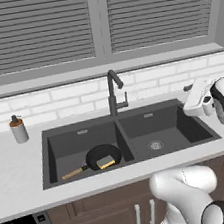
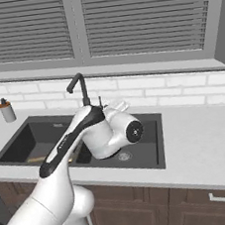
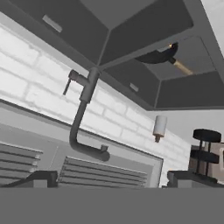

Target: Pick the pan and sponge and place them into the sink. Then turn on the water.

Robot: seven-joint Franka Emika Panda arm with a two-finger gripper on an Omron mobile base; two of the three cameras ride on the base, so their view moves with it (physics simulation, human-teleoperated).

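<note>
While no writing is legible anywhere, pan (image 1: 103, 156) with sponge (image 1: 106, 162) inside sits lower centre in sink (image 1: 132, 154) left basin, right basin bare, gripper (image 1: 207, 104) jaws apart at right rim, black faucet (image 1: 114, 92) centre.

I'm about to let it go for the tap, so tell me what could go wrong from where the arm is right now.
1. The faucet has a thin side lever; the open gripper sits off to its right above the sink, so a slightly off approach could slip past the lever or knock the spout.
2. The spout points forward over the divider, not into the left basin, where the pan holds the sponge, so water may miss them.
</note>
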